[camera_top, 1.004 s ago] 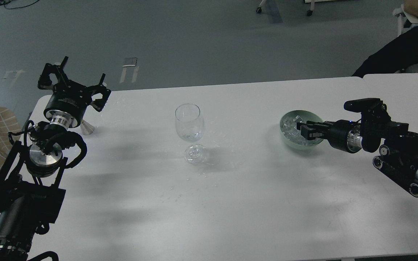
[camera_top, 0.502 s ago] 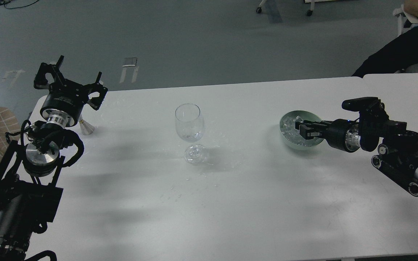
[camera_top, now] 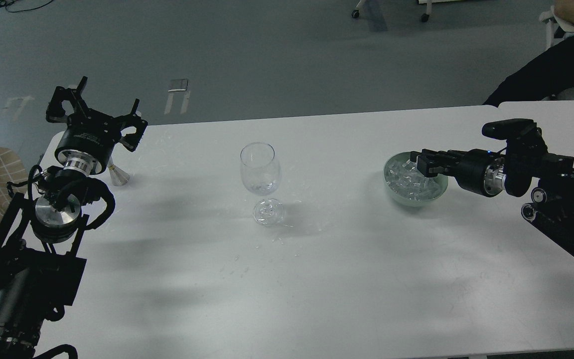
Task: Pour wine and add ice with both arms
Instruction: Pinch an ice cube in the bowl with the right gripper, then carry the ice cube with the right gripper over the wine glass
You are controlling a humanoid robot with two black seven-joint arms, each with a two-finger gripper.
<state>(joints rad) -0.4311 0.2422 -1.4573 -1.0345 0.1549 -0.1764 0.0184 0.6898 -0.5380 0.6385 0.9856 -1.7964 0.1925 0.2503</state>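
Piled in one pale green bowl, well right of the wine glass: many clear ice cubes, too jumbled to count. Poised over the bowl's right rim, the right gripper, dark and seen from the side, fingers nearly closed, but cannot tell whether a cube sits between the tips. Compared with a second ago, lifted out of the bowl, with more of the ice uncovered. Far left of the glass, above the table's back-left corner, the left gripper, fingers spread wide and holding nothing, shifted slightly left since then. Just beside that wrist, one small clear cone-shaped piece standing on the white table. One wine glass, upright, roughly central, with a bit of clear matter at the bottom of its bowl, unmoved. Broad bare tabletop between glass and bowl, and across the whole near side. Back edge of the table close behind the bowl; a second tabletop abutting at the far right.
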